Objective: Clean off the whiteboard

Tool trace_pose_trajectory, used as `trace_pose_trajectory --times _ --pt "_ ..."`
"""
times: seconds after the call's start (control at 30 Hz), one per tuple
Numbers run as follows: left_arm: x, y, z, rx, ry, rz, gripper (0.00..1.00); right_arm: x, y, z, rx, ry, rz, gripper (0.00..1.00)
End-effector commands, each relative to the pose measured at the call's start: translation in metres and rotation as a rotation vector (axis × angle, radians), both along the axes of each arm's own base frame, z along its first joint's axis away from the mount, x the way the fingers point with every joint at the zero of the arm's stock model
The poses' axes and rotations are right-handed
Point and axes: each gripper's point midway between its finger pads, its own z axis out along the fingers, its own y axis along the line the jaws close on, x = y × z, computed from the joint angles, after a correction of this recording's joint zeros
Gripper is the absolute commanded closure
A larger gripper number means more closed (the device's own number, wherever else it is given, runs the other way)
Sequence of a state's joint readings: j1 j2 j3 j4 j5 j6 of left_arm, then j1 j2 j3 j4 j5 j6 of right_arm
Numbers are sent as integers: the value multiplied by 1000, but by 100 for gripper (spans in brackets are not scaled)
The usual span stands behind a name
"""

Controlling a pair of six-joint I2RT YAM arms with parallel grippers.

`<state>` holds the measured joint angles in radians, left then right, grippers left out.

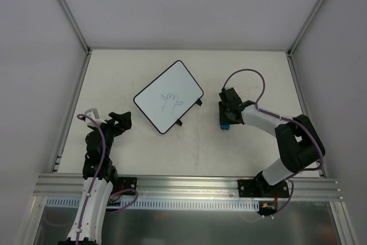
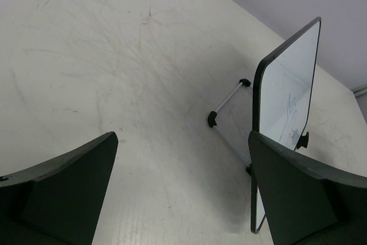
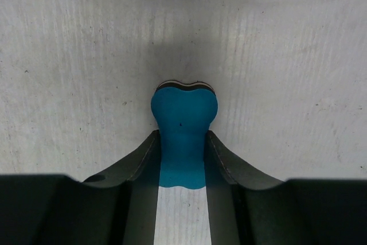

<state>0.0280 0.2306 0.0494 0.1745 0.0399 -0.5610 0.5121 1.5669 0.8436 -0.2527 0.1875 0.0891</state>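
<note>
The whiteboard (image 1: 168, 96) stands at the table's middle, turned diagonally, with a thin black rim, black feet and a faint dark line sketch on it. In the left wrist view the whiteboard (image 2: 289, 84) is seen edge-on at the right. My left gripper (image 1: 120, 120) is open and empty to the left of the board, low over the table; its jaws stand wide apart (image 2: 182, 142). My right gripper (image 1: 224, 117) is to the right of the board, shut on the small blue bone-shaped eraser (image 1: 225, 125). In the right wrist view the fingers (image 3: 146, 153) clasp the eraser's (image 3: 183, 107) waist on the table.
The board's metal stand rod with black end caps (image 2: 229, 98) sticks out behind it. Metal frame posts (image 1: 66, 10) and grey walls bound the table at left, right and back. The rail (image 1: 189, 185) with both arm bases runs along the near edge.
</note>
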Motion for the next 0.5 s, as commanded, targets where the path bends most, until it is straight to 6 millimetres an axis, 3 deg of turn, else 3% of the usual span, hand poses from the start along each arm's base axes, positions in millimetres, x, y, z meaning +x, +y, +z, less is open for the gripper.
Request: trace_pose_trajectory --times 0.0,0.2,0.47 --pt "0 5 -13 -3 15 28 1 10 1 15 -13 -38 -6 68" --pt "0 3 -11 -2 9 12 1 13 8 26 20 -58 23 87" --pt "-3 -14 8 0 -76 -85 1 17 40 70 131 -145 119 93"
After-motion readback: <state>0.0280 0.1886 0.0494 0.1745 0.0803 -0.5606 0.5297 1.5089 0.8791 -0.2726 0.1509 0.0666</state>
